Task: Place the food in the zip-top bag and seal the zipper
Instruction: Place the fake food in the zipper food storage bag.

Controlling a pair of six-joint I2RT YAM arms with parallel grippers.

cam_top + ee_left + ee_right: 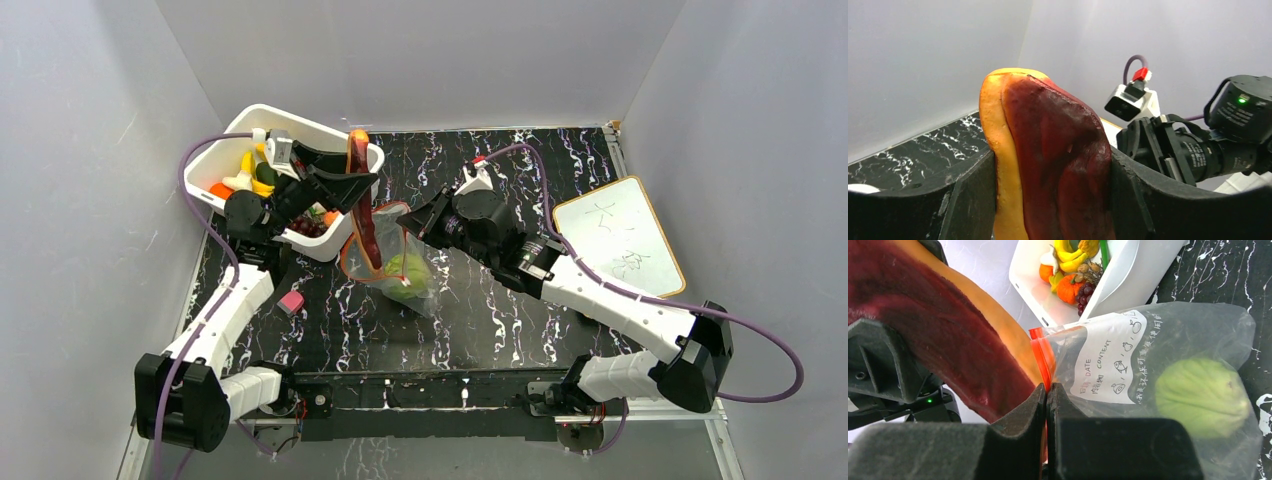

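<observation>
My left gripper [350, 186] is shut on a long dark-red food piece with an orange side [364, 220], which fills the left wrist view [1048, 160]. It hangs upright, its lower end inside the mouth of the clear zip-top bag [400, 278]. A pale-green cabbage [408, 272] lies in the bag [1108, 360] and shows through the plastic [1200, 397]. My right gripper [1047, 390] is shut on the red-orange zipper [1040, 352] at the mouth's edge, right beside the red piece [943, 340]. In the top view this gripper [405, 222] holds the mouth up.
A white bin [250, 115] with several more toy foods stands at the back left, just behind the bag; its wall [1128, 275] shows in the right wrist view. A small pink block [291, 301] lies near the left arm. A whiteboard [617, 235] rests at the right.
</observation>
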